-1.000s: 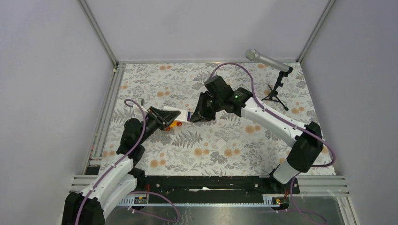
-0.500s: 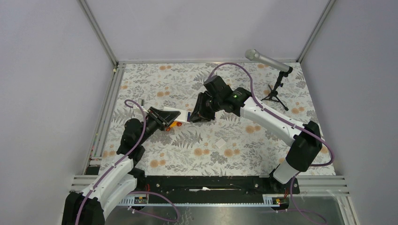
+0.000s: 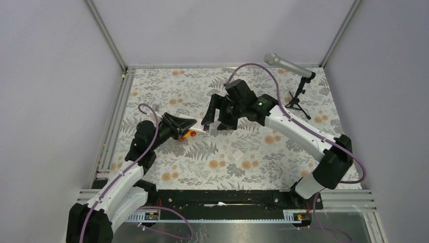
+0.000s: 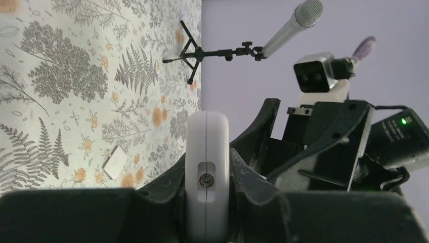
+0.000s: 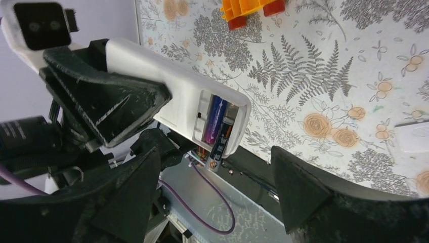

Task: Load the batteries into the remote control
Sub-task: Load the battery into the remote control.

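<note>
My left gripper [image 4: 207,163] is shut on the white remote control [image 4: 206,167], gripping its two sides and holding it above the mat [image 3: 167,86]. In the right wrist view the remote control [image 5: 172,91] shows its open back compartment. A blue-purple battery [image 5: 215,119] lies inside it. Beside that one, a dark battery [image 5: 221,144] sits askew, its lower end poking out past the remote's end. My right gripper [image 5: 216,152] is open, one finger on each side of that end, touching nothing. From above, the right gripper [image 3: 216,117] hovers at the remote's [image 3: 198,127] free end.
An orange toy car [image 3: 188,134] lies under the held remote. A small flat white square piece [image 3: 238,155] rests on the mat nearer the arm bases. A microphone [image 3: 288,65] on a small tripod [image 3: 298,101] stands at the back right.
My right gripper has opened wide and drawn back a little up and right, leaving the dark battery in the compartment. The left gripper still holds the remote, shifted slightly.
</note>
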